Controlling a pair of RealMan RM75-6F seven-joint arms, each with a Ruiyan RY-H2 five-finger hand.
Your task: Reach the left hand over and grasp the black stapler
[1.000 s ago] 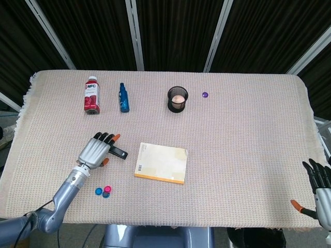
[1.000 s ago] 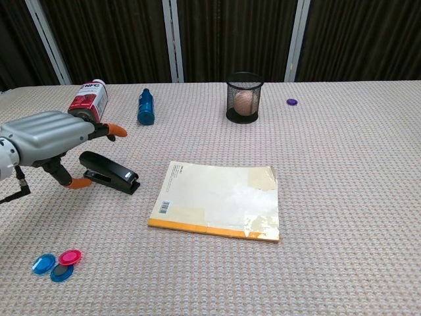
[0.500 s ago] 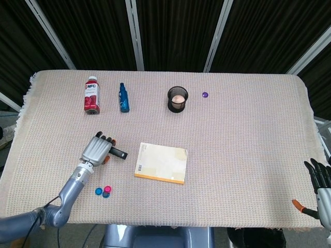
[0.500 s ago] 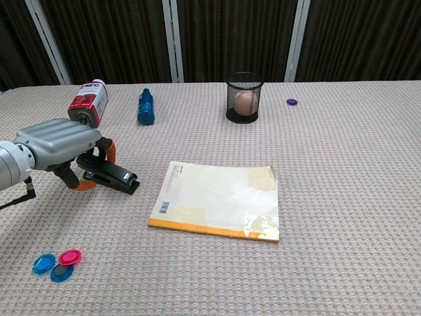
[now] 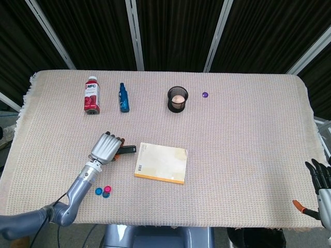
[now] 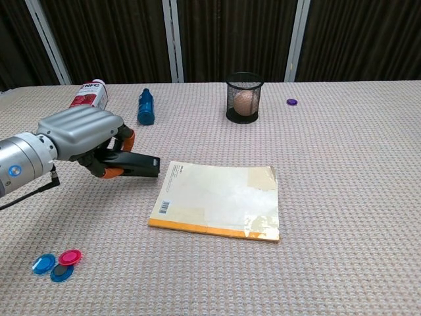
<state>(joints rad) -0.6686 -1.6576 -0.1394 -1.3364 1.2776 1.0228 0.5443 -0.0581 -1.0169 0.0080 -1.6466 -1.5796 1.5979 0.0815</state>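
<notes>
**Left hand has the stapler**

The left hand (image 6: pixel 82 135) has its fingers wrapped around the black stapler (image 6: pixel 135 163), which pokes out toward the notebook (image 6: pixel 217 199), just left of it. The right hand (image 5: pixel 321 185) sits far right at the table's (image 5: pixel 248 129) near edge, fingers apart, holding nothing.

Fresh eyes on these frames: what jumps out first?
The left robot hand at the table's near left, fingers wrapped around the black stapler, whose tip pokes out toward the yellow book lying mid-table. Next, the red bottle and blue bottle lying at the far left, with a black mesh cup holding a pale ball at far centre. The right robot hand hangs at the table's right edge, holding nothing.
</notes>
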